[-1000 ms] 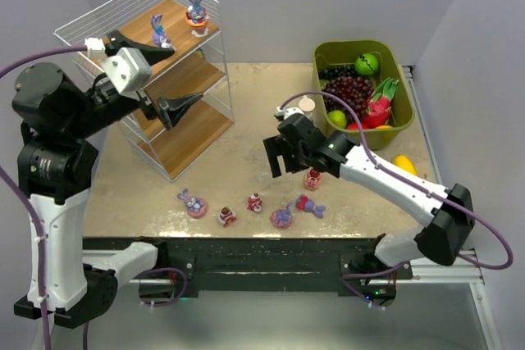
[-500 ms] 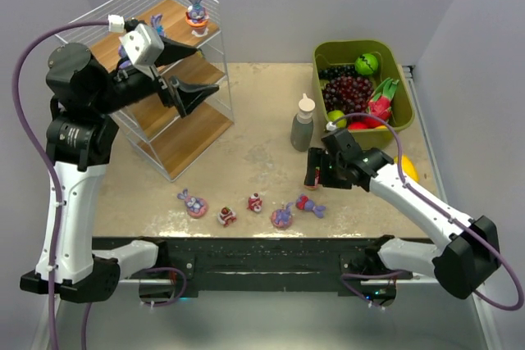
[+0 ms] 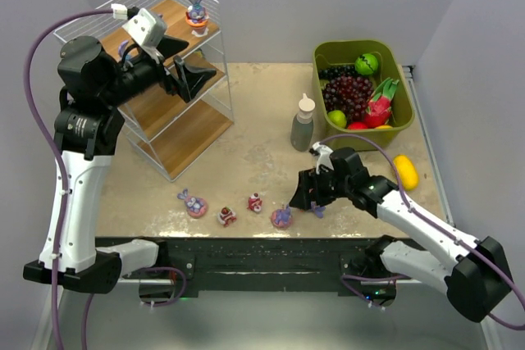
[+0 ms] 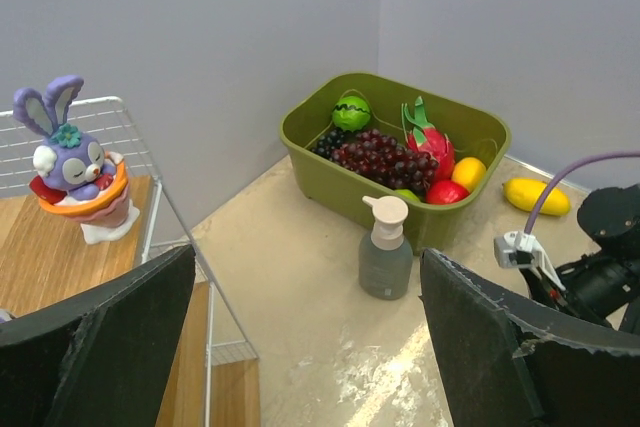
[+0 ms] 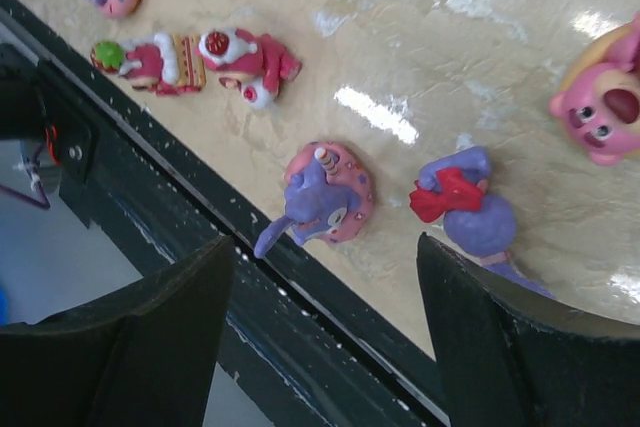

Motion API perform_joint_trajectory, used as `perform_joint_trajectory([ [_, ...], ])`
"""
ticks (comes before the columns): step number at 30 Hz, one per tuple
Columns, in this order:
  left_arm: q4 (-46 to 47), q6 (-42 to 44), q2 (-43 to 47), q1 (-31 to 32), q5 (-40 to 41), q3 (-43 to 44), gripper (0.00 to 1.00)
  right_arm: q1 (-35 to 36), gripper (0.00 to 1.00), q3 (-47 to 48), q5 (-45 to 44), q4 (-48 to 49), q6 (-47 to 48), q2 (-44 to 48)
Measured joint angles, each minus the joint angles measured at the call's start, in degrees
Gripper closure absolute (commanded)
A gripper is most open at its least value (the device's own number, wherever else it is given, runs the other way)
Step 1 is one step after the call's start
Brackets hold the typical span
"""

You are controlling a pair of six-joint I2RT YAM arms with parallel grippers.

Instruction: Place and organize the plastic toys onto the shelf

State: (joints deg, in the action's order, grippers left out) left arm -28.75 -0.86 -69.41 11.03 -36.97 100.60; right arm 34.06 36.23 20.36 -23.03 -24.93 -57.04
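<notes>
The shelf [image 3: 176, 141] stands at the back left. One purple bunny [image 3: 196, 12] stands on its top board, also in the left wrist view [image 4: 75, 172]; a second is mostly hidden behind my left arm. My left gripper [image 3: 201, 56] is open and empty, high beside the top tier [image 4: 310, 347]. Several toys lie along the table's front edge: a bunny on a pink base [image 3: 194, 202], two red-and-white cake pieces [image 3: 226, 215] [image 3: 255, 202], and a purple figure on a pink base [image 3: 281, 217] [image 5: 325, 197]. My right gripper [image 3: 301, 198] [image 5: 320, 347] is open just above a purple bunny with a red bow [image 5: 470, 207]. A pink figure [image 5: 600, 107] lies beside it.
An olive-green bin [image 3: 402, 125] of fake fruit stands at the back right. A grey pump bottle [image 3: 303, 125] stands in front of it, and a yellow lemon [image 3: 405, 171] lies at the right. The black table rail [image 5: 300, 327] runs close by my right gripper.
My left arm has moved only slightly beside the shelf's top. My right gripper has moved toward the front edge, over the purple toys, uncovering the pump bottle.
</notes>
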Motion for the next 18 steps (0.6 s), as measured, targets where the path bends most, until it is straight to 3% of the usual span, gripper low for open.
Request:
perform_joint_trajectory([
  [6,0.0,-0.02,0.0,0.0,0.44,0.02,0.03,2.1,0.29,-5.29,3.85,6.88,1.81,-0.2],
  [18,-0.68,0.07,0.57,0.0,1.88,1.86,0.03,9.57,0.3,-10.64,1.05,19.56,2.05,-8.2],
])
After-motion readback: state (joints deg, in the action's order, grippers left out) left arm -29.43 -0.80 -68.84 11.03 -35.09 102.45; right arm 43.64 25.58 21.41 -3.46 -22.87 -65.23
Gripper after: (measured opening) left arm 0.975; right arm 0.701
